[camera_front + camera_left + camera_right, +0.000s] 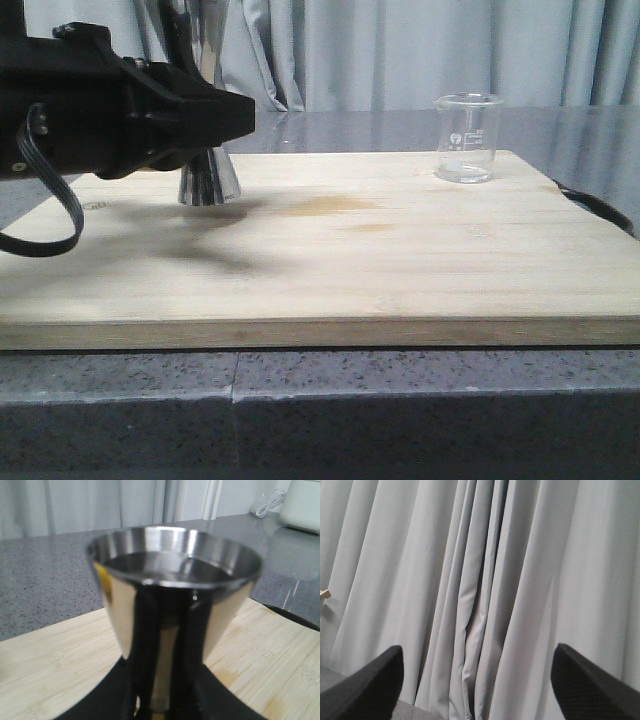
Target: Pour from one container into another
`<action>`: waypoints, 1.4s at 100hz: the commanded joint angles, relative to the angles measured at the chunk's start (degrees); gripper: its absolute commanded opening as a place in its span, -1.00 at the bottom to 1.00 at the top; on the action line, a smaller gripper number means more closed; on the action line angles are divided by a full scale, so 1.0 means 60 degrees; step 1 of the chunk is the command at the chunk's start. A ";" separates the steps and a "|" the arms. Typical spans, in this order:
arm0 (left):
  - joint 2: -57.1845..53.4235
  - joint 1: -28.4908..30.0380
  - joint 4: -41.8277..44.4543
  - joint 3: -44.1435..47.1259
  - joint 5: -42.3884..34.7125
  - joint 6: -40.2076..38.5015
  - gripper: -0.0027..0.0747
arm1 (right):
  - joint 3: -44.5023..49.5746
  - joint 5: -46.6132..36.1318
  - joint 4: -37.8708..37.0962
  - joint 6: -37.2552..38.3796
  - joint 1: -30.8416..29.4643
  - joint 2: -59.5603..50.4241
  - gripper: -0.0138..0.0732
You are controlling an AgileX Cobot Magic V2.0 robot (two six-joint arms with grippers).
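Note:
The steel jigger (pixel 209 182) is held over the left part of the wooden board (pixel 350 270); its lower cone shows below my left gripper and its upper cup above. In the left wrist view the jigger (pixel 172 575) fills the frame, its upper cup dark and shiny inside. My left gripper (pixel 215 128) (pixel 162 702) is shut around its narrow waist, the black fingers (pixel 107 695) hugging both sides. The clear glass beaker (pixel 467 138) stands upright at the board's far right, apart from both arms. My right gripper (pixel 477 690) is open, pointing at the curtain with nothing between its fingers, and it is absent from the front view.
The board lies on a grey stone counter (pixel 300 400) with a grey curtain (pixel 420 50) behind. A faint damp stain (pixel 325 205) marks the board's middle. A black cable (pixel 595 208) curls off the board's right edge. A white appliance (pixel 302 505) sits far back.

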 commanded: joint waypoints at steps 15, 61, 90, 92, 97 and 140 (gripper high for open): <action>0.0035 0.0015 -0.0237 -0.0197 -0.1529 0.0206 -0.98 | -0.0233 -0.0598 0.0020 -0.0036 -0.0053 -0.0171 0.58; 0.0753 0.0015 -0.0237 -0.0197 -0.2220 0.0206 -0.98 | -0.0233 -0.0598 0.0020 -0.0036 -0.0053 -0.0171 0.58; 0.0753 0.0015 -0.0237 -0.0197 -0.2203 0.0229 -0.98 | -0.0233 -0.0598 0.0020 -0.0036 -0.0053 -0.0171 0.58; 0.0753 0.0015 -0.0237 -0.0197 -0.2203 0.0229 -0.98 | -0.0233 -0.0598 0.0020 -0.0036 -0.0053 -0.0171 0.58; 0.0753 0.0015 -0.0237 -0.0197 -0.2203 0.0229 -0.98 | -0.0233 -0.0598 0.0020 -0.0036 -0.0053 -0.0171 0.58; 0.0753 0.0015 -0.0200 -0.0181 -0.2203 0.0229 -0.97 | -0.0233 -0.0598 0.0020 -0.0036 -0.0053 -0.0171 0.58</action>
